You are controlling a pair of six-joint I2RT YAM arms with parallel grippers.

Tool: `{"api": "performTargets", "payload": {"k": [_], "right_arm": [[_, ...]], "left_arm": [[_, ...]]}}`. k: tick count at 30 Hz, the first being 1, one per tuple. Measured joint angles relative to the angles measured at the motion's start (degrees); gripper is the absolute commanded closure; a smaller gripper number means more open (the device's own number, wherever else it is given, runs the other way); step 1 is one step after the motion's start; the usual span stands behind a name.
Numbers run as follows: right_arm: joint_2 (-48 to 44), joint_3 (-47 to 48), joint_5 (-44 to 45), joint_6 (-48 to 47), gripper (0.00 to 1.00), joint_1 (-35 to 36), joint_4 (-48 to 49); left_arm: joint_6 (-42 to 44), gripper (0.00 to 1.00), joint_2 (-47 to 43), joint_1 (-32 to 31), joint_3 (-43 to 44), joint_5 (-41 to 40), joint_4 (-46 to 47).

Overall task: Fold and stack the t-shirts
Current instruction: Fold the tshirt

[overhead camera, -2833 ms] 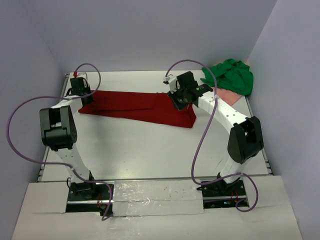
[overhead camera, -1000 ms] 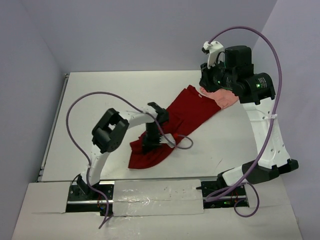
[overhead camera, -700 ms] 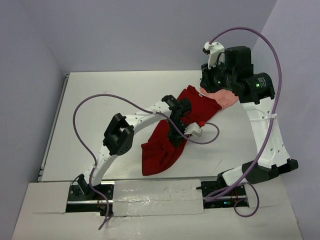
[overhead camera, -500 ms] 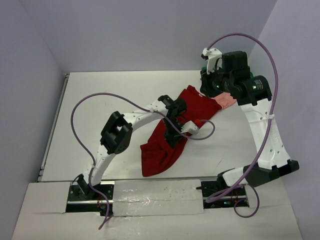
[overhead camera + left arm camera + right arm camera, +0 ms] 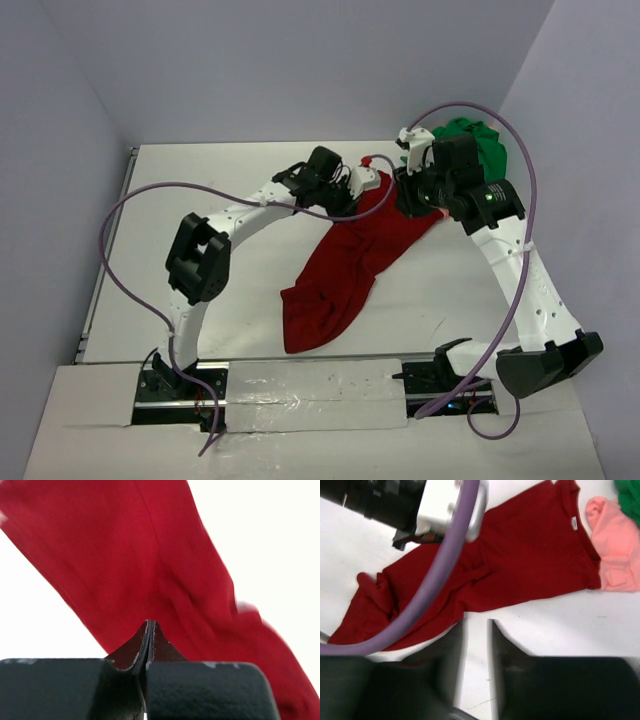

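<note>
The dark red t-shirt [image 5: 345,260] lies on the table [image 5: 220,270] as a long rumpled band. Its collar end is far out to your right, with its edge touching the pale pink t-shirt [image 5: 615,545]. Its other end is bunched near the middle of the near edge. The bright green t-shirt [image 5: 478,140] is heaped in the far right corner beyond the pink one. Nothing is folded or stacked yet, so I judge you are at the spreading-out step, getting the red one flat before any fold. Your left tool [image 5: 150,625] is stretched far across and sits over the upper part of the red cloth. Its fingers are pressed tight together, but the wrist view does not show whether a pinch of fabric is caught between them. Your right tool [image 5: 476,625] hangs above the table beside the red cloth, parted and grasping nothing. The next move likely calls for that right tool to come down on the collar end, taking only red cloth and no pink. Then both arms can draw the shirt out flat.
</note>
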Motion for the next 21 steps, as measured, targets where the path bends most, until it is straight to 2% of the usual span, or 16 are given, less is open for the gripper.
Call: {"api": "performTargets", "payload": {"k": [2, 3, 5, 12, 18, 21], "right_arm": [[-1.62, -2.95, 1.92, 0.04, 0.3, 0.0, 1.81], [-2.73, -4.24, 3.23, -0.07, 0.1, 0.0, 2.8], [-5.95, -6.95, 6.4, -0.57, 0.0, -0.11, 5.33], [-17.05, -9.49, 15.87, -1.51, 0.0, -1.14, 11.65], [-21.55, -9.16, 21.51, -1.73, 0.0, -1.97, 14.75], [-22.73, -7.82, 22.91, -1.84, 0.0, -2.34, 15.54]], "left_arm": [[-2.64, 1.0, 2.64, -0.33, 4.15, -0.31, 3.74], [-3.89, 1.0, 4.76, -0.46, 7.04, -0.31, 6.08], [-6.05, 1.0, 8.94, -0.68, 11.78, -0.13, 9.81], [-11.06, 1.0, 25.24, -1.07, 28.13, -2.05, 11.89], [-13.92, 1.0, 29.29, -1.16, 28.63, -2.51, 10.95], [-14.67, 1.0, 30.95, -1.64, 31.71, -2.51, 8.81]]}}
